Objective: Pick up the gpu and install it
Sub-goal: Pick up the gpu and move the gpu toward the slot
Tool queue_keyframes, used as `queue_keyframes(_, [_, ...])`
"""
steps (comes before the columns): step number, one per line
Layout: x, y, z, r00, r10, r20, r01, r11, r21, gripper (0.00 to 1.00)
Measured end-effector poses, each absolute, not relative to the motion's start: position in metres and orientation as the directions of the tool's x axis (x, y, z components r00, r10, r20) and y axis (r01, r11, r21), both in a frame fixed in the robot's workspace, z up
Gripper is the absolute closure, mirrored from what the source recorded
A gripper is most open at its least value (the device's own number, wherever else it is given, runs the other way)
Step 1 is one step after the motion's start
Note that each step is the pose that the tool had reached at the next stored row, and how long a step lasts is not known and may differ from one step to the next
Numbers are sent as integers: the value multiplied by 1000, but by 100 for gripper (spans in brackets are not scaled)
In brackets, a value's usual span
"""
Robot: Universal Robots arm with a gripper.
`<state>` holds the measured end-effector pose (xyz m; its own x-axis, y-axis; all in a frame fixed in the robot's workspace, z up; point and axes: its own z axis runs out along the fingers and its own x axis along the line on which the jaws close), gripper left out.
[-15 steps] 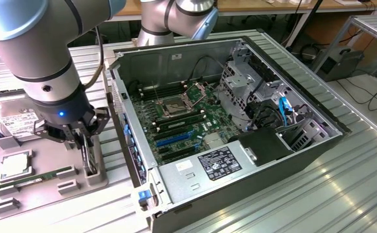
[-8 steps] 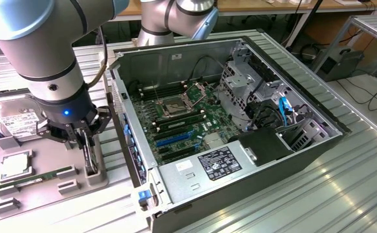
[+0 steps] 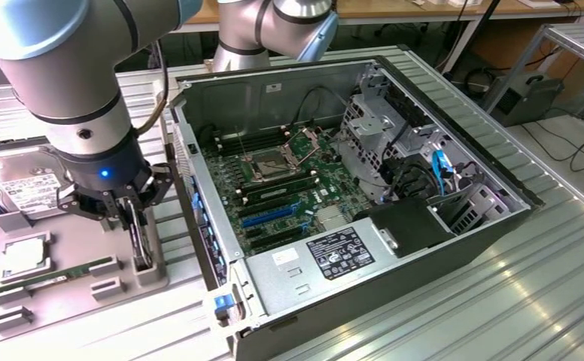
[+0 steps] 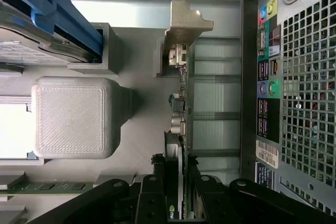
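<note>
- Gpu stands on edge in the grey holder on the worktop, at 9 o'clock of the open case in the exterior view, jaws down over its top edge
- Wrist view: jaws closed on the card, silver bracket at its far end; a straight, level lift should keep it from binding in the holder or touching the case

Gripper clamps gpu, upright in grey tray, nr open PC case.
</note>
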<state>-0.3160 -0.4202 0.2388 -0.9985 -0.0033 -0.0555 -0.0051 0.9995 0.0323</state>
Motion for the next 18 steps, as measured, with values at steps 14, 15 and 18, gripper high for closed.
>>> queue_keyframes(14, [-311, -422, 305, -1000, -15, -2, -15, 998, 54, 74])
queue_keyframes(15, [-311, -422, 310, -1000, -15, -1, -15, 998, 55, 74])
queue_keyframes(18, [-310, -424, 324, -1000, -15, 0, -15, 998, 57, 74])
